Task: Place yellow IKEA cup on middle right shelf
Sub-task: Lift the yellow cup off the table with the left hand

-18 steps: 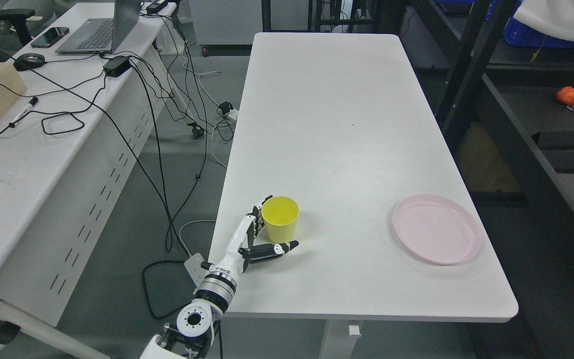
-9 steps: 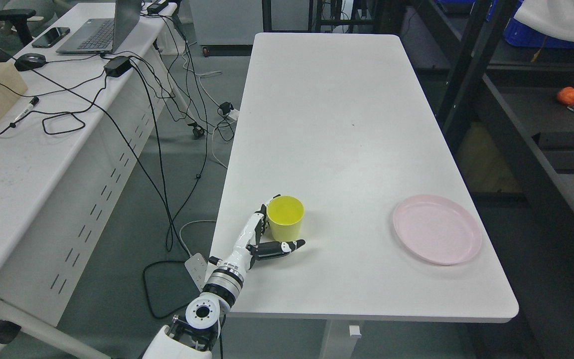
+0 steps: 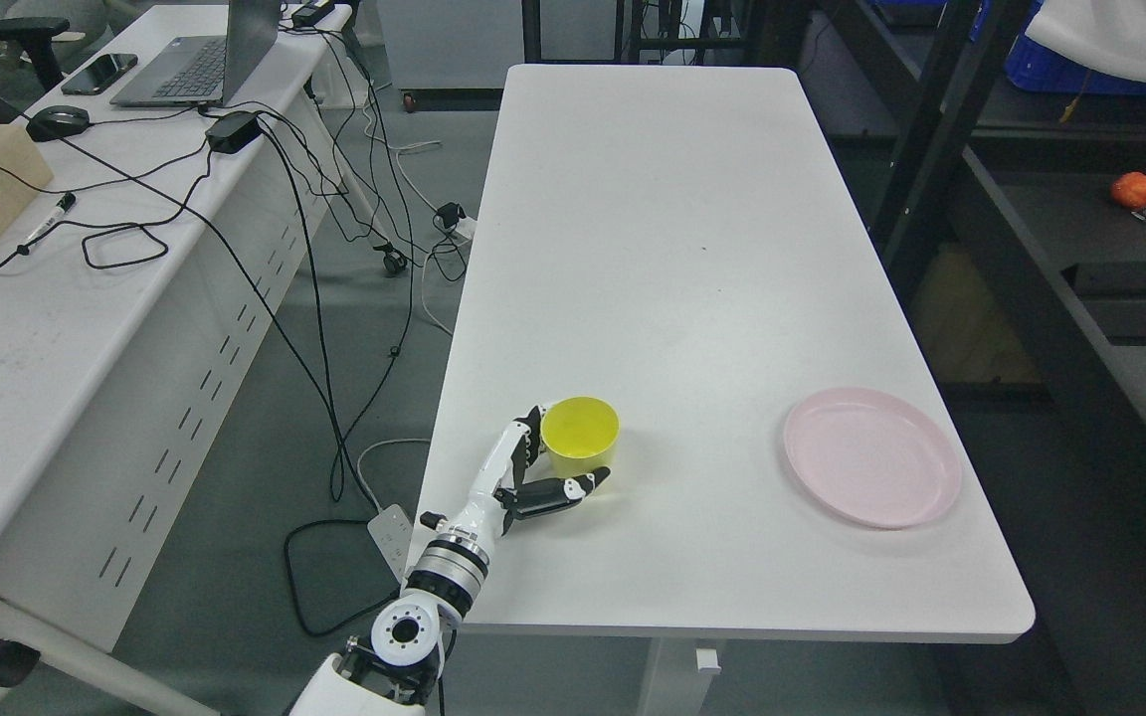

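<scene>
The yellow cup [image 3: 581, 434] stands near the front left of the white table [image 3: 672, 239], its opening tipped a little toward the camera. My left hand [image 3: 563, 459] comes in from the bottom left and wraps the cup. Its fingers [image 3: 530, 443] press the cup's left side and the thumb [image 3: 573, 487] lies across its front base. The black shelf rack [image 3: 1021, 259] stands to the right of the table. The right arm is out of view.
A pink plate [image 3: 871, 455] lies at the front right of the table. An orange object [image 3: 1143, 189] sits on a shelf of the rack. A desk [image 3: 56, 298] with a laptop and cables stands on the left, with cables hanging into the gap.
The left hand has moved right and closed around the cup. The cup has shifted a little to the right and tipped slightly.
</scene>
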Available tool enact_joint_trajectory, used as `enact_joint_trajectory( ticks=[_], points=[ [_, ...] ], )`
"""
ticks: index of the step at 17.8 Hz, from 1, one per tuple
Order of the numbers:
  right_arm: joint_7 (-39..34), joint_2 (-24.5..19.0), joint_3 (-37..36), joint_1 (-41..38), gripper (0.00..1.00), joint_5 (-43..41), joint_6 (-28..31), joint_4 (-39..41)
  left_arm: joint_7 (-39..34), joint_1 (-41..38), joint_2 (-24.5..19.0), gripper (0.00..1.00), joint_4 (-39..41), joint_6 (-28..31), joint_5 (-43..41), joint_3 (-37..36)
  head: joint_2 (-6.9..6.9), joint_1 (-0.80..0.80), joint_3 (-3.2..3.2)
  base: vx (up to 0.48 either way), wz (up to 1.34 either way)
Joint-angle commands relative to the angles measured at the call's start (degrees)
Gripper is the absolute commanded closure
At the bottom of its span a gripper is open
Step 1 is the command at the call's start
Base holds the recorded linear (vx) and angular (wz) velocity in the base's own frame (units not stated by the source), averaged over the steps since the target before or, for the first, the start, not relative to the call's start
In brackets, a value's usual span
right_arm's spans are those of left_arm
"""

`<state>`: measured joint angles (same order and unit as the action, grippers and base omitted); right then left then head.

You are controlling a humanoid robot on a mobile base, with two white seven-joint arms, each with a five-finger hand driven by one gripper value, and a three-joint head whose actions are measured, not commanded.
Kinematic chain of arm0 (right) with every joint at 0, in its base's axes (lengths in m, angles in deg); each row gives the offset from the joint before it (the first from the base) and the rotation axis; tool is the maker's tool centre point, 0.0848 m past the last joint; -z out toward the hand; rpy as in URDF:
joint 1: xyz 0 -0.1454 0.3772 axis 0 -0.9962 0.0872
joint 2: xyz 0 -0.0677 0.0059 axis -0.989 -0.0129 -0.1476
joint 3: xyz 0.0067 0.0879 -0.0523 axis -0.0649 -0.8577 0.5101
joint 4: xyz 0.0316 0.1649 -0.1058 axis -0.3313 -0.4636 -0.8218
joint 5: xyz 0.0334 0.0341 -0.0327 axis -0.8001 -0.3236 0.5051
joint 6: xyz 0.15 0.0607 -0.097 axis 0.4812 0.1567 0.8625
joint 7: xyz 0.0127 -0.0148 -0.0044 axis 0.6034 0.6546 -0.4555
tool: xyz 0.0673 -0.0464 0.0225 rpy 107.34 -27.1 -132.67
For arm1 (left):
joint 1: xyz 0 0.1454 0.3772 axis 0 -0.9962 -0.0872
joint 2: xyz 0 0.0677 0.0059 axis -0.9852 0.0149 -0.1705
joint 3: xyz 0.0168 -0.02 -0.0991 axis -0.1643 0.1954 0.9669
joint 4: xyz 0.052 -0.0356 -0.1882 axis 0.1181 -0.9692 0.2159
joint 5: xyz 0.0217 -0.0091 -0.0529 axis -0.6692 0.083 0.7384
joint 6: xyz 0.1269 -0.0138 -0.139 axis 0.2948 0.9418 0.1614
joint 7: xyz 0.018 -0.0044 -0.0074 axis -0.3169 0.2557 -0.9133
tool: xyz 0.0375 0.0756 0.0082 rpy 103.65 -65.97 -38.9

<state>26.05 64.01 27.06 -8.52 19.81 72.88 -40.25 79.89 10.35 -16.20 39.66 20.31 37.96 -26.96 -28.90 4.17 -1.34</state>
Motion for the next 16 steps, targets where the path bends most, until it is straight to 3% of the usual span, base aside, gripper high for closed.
enact_joint_trajectory(
  ticks=[1,7,16],
  points=[
    [12.30,1.00,0.97,-0.62,0.01,-1.41,0.01,-0.08,-2.93,-1.48,-1.00,1.00,-0.18,-4.50,3.61,1.31,0.00,0.00,0.00,0.000,0.00],
    [12.30,1.00,0.97,-0.62,0.01,-1.41,0.01,0.00,-2.49,-7.45,-1.00,1.00,8.78,-9.51,3.79,0.00,0.00,0.00,0.00,0.000,0.00],
    [12.30,1.00,0.97,-0.62,0.01,-1.41,0.01,0.00,-1.96,-10.10,-1.00,0.99,12.04,-14.88,3.79,1.84,0.00,0.00,0.00,0.000,0.00]
  ],
)
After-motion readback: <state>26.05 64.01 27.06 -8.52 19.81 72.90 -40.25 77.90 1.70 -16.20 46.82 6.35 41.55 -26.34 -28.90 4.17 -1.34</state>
